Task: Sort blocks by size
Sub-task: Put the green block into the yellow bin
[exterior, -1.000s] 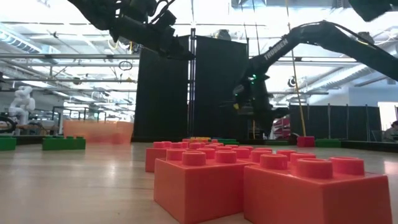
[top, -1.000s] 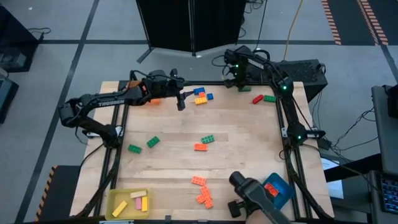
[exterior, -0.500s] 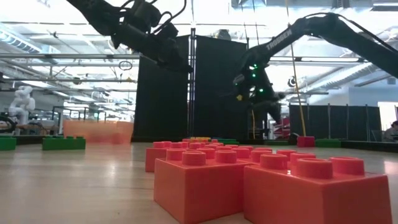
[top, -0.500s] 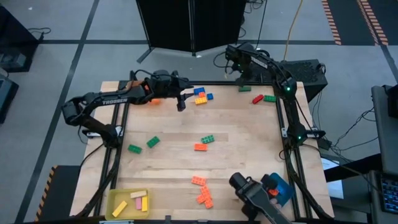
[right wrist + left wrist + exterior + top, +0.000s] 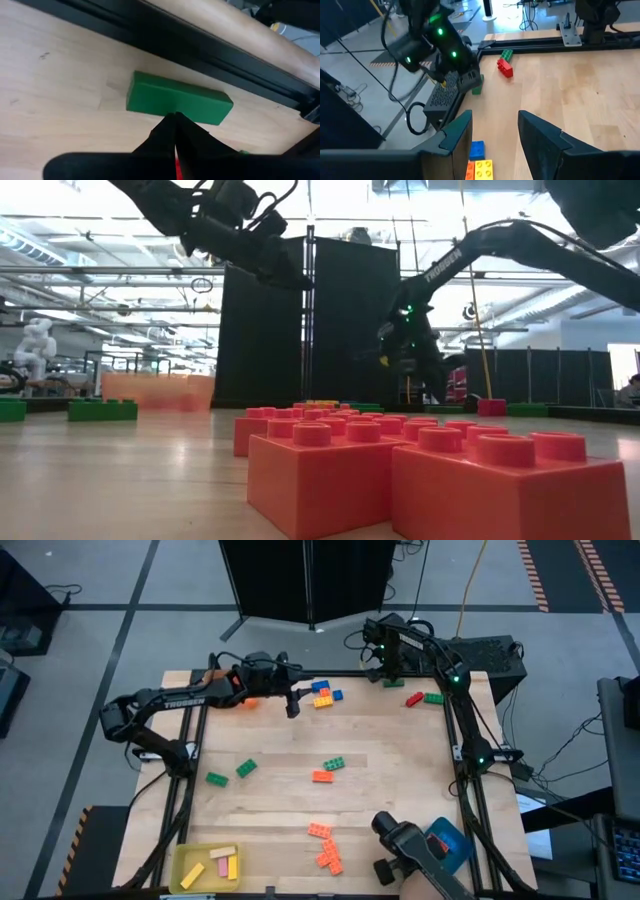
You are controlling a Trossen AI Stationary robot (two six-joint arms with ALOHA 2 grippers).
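Two dark arms reach over your big wooden table (image 5: 270,790). Your left arm comes in from the left side, and its left gripper (image 5: 291,702) hangs in the air near the far edge. Its fingers (image 5: 457,134) are parted, with nothing between them. Just under it and a bit to the right sits a little pile of blue, yellow and orange blocks (image 5: 323,694).

Your right arm bends over the far right corner. Its right gripper (image 5: 388,668) is pinched tight, and its tips point down at a green block (image 5: 177,104) lying flat right beside the black rail at the table's far edge. It is not holding that block; the tips are pressed together with nothing in them.

At the near left corner you have a yellow tray (image 5: 205,867) with a few pale bars inside. At the near right corner you have a blue tray (image 5: 455,838), partly hidden by a dark device in a person's hand.

Many smaller blocks are spread out. A red block (image 5: 414,699) and a green one (image 5: 433,697) lie close together near the right gripper. Two green blocks (image 5: 231,773) lie on the left. A green and an orange block (image 5: 329,769) sit in the middle. A bunch of orange blocks (image 5: 324,846) sits near the front edge.
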